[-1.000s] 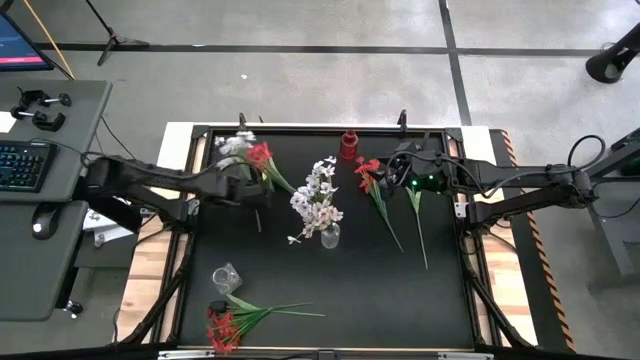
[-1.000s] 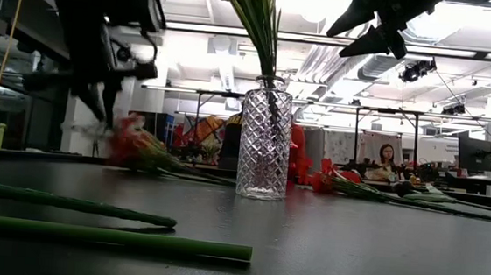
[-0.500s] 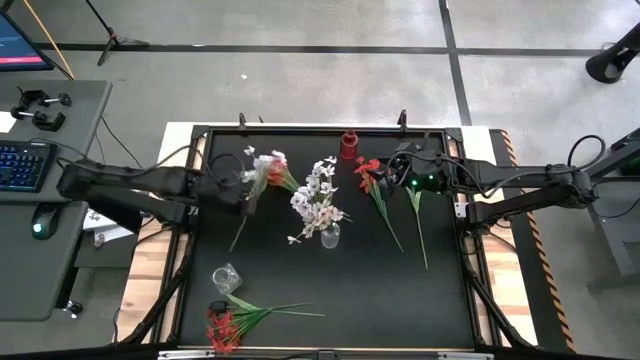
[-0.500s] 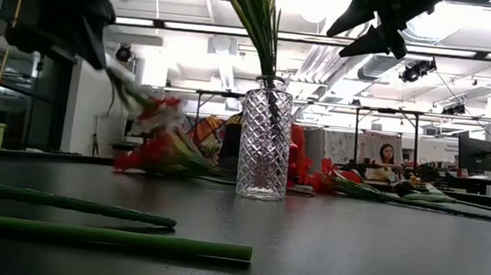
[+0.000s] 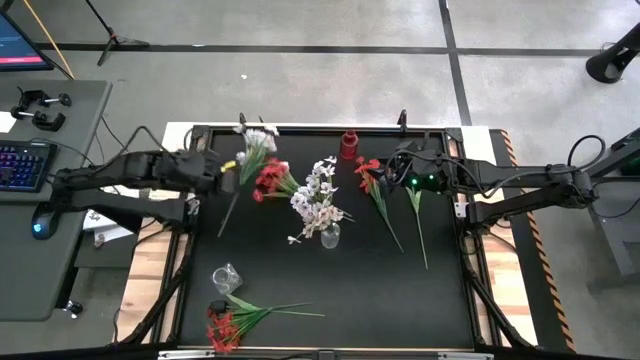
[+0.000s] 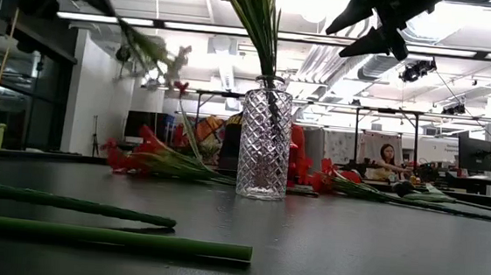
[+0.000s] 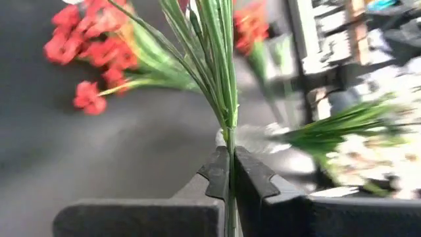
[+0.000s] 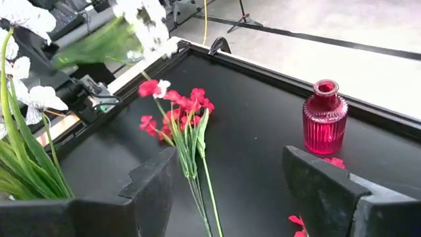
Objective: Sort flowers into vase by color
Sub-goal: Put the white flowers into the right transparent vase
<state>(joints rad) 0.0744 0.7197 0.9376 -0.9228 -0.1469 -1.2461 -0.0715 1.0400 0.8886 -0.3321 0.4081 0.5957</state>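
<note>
From the high view I note three containers on the black table (image 5: 400, 290). A clear glass vase (image 5: 329, 237) near the middle holds the white flowers (image 5: 317, 197). A small red bottle (image 5: 349, 145) stands at the far edge with nothing in it. A small clear jar (image 5: 226, 277) sits near left, beside a bunch of red flowers (image 5: 222, 325) lying flat on the table. The left gripper (image 5: 216, 170) is at the far left, clenched on the stem of a white spray (image 5: 252, 142) held clear of the table; a red spray (image 5: 268, 178) lies just beside it. The right gripper (image 5: 402, 168) hovers at the far right with its fingers spread, over two more stems (image 5: 385, 215) lying on the surface.

The low view shows what the overhead one cannot: the vase (image 6: 265, 140) has a diamond-cut pattern and is packed with green stems. Two thick green stems (image 6: 106, 236) lie nearest the camera. A person (image 6: 386, 156) sits in the room beyond.

The left wrist view confirms the grip: the dark fingers (image 7: 214, 176) are pressed together on thin green stems (image 7: 227, 125), with red blooms (image 7: 89, 46) on the table beyond.

The right wrist view shows the ribbed red glass of the bottle (image 8: 323, 117), empty, and a red spray (image 8: 182, 108) lying between the parted fingers (image 8: 154, 184).
</note>
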